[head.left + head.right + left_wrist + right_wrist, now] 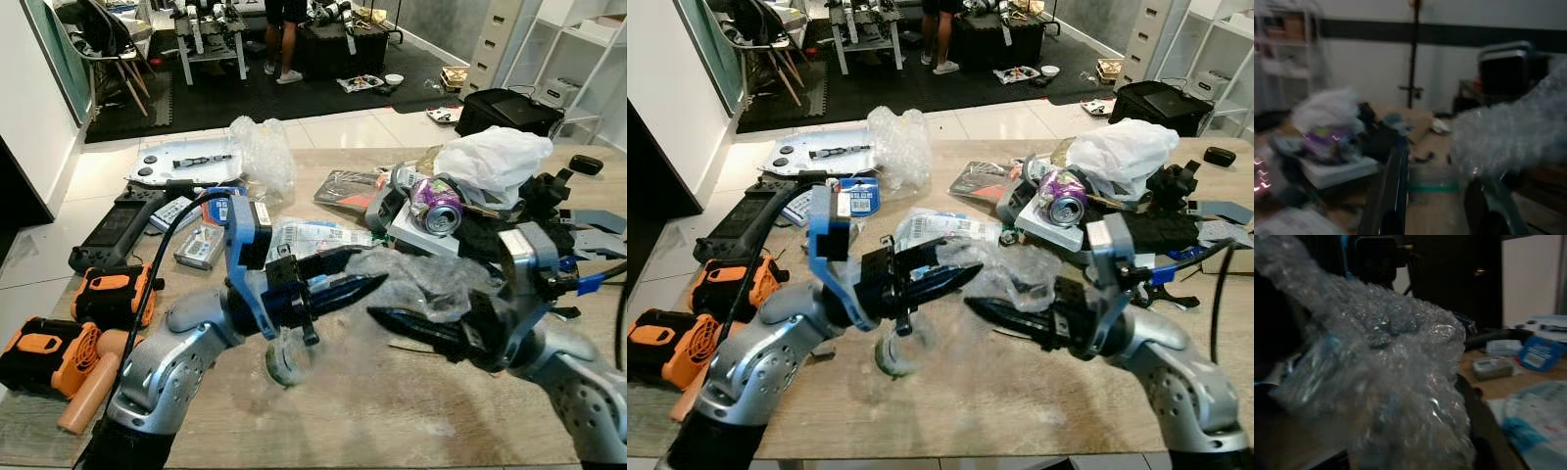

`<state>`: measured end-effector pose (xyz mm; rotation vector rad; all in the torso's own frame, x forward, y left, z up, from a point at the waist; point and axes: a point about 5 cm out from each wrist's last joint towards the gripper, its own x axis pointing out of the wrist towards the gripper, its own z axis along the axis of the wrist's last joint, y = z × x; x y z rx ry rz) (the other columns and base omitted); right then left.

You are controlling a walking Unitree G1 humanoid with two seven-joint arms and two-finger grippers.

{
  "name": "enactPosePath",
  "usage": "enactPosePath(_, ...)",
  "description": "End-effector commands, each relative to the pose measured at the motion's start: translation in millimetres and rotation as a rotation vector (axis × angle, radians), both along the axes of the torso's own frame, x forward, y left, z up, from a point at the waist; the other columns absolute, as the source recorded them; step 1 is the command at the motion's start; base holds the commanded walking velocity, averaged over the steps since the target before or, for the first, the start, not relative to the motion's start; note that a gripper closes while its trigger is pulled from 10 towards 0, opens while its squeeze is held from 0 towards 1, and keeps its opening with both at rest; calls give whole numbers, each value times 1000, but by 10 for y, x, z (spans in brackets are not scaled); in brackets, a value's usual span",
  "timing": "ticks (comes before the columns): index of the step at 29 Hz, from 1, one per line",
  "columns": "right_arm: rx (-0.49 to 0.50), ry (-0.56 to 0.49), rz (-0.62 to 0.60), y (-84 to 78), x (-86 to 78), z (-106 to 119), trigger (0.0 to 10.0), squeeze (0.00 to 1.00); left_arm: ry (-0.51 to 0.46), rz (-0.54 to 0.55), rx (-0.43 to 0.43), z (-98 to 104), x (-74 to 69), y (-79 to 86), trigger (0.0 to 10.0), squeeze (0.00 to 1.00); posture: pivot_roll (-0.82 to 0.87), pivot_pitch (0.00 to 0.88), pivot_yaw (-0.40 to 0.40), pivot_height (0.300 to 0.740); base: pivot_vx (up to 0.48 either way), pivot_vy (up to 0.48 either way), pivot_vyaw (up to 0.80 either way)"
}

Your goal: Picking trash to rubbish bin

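Behind bubble wrap (1400,377), blurred table (1488,387)

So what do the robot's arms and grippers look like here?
Both arms are rounded silver metal. Left gripper and right gripper have long glossy black tapered fingers on black housings with blue brackets. A black cable loops over the left arm.

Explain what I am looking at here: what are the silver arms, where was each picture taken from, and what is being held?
A humanoid robot's two arms, each ending in a black two-fingered pincer. Two pictures come from its head, looking down at a wooden table; the other two from cameras on its wrists. The left pincer and right pincer meet at a sheet of bubble wrap lifted between them. Which one grips it is unclear. On the table lie a purple can, a white plastic bag and more clutter.
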<state>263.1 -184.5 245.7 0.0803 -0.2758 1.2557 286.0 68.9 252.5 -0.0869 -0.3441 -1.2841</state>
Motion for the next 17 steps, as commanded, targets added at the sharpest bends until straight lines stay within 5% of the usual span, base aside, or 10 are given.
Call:
enactPosePath(1,2,-21,-39,-45,21,25,0,0,-8,63,16,-25,65,6,10000,0,-161,178,47,740,0,0,0)
enactPosePath(9,30,-34,-151,-38,150,29,0,0,17,232,37,-103,251,-25,10000,0,-158,178,50,740,0,0,0)
enactPosePath(17,32,-27,-187,3,207,-1,0,0,57,227,48,-227,246,-130,10000,67,-153,180,52,740,0,0,0)
